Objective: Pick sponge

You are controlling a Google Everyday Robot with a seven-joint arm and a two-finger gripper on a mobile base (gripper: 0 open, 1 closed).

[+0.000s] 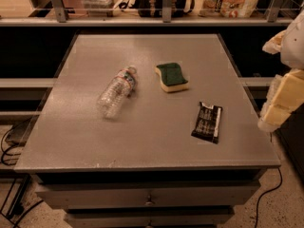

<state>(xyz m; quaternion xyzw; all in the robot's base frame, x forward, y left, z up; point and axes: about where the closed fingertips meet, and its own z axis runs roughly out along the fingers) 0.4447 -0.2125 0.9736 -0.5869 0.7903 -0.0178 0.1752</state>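
Note:
The sponge lies flat on the grey table top, a little right of the middle and toward the back. Its dark green scouring side faces up over pale yellow foam. My gripper is at the right edge of the view, beyond the table's right edge and well to the right of the sponge. Its cream-yellow pads hold nothing that I can see.
A clear plastic bottle lies on its side left of the sponge. A flat black snack wrapper lies at the front right, between the sponge and my gripper. Behind the table runs a shelf with bags and boxes. Drawers sit below the table top.

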